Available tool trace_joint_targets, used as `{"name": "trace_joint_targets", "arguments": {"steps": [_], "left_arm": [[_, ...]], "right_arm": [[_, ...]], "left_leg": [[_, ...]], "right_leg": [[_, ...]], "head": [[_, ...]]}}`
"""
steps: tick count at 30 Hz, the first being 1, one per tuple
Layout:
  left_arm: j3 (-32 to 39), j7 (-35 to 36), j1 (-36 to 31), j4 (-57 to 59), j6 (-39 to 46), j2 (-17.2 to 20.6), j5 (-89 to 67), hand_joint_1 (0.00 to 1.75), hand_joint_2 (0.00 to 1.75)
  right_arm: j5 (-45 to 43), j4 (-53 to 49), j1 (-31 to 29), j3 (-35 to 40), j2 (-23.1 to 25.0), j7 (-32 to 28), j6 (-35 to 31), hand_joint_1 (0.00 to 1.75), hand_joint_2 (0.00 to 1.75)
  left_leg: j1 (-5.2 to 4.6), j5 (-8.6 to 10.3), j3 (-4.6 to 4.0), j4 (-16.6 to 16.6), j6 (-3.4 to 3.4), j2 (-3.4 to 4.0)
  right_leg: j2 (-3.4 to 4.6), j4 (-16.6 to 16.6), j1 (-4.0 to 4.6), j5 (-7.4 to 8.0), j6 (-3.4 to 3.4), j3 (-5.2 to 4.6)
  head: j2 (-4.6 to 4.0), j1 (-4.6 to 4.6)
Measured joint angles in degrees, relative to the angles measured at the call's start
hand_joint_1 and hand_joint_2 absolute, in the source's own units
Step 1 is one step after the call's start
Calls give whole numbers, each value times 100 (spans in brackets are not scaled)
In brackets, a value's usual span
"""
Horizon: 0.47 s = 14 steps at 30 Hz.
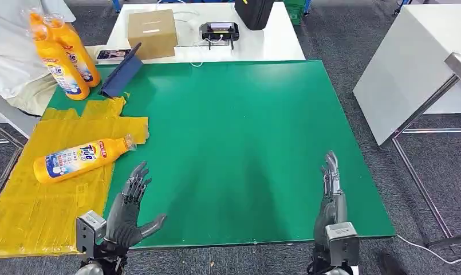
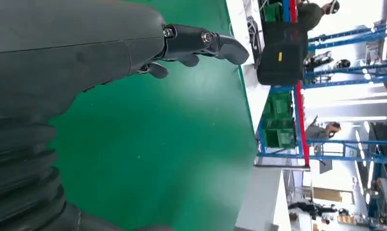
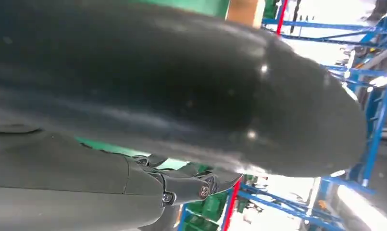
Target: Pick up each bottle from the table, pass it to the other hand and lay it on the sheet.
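Note:
One orange detergent bottle (image 1: 79,158) lies on its side on the yellow sheet (image 1: 39,206) at the table's left. Two more orange bottles (image 1: 64,54) stand upright at the far left corner of the green table (image 1: 233,132). My left hand (image 1: 129,211) hovers at the near left, just right of the sheet's edge, fingers spread and empty. In the left wrist view the left hand (image 2: 133,48) hangs over bare green. Near the front right edge my right hand (image 1: 331,195) has its fingers extended and holds nothing. The right wrist view shows the right hand (image 3: 172,120) very close and blurred.
A blue tablet case (image 1: 120,71) lies beside the standing bottles. A cardboard box (image 1: 152,32) and a black device (image 1: 219,31) sit on the white table behind. Another white table (image 1: 411,63) stands to the right. White cloth (image 1: 10,57) lies at far left.

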Motion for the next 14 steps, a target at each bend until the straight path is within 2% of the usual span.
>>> {"name": "trace_joint_targets", "arguments": {"steps": [14], "left_arm": [[-199, -339, -35, 59, 240, -83, -481, 0, 175]], "right_arm": [[-81, 61, -66, -33, 66, -2, 153, 0, 0]], "left_leg": [[0, -1, 0, 0, 0, -1]], "right_leg": [[0, 0, 0, 0, 1, 0]], "head": [[0, -2]]}}
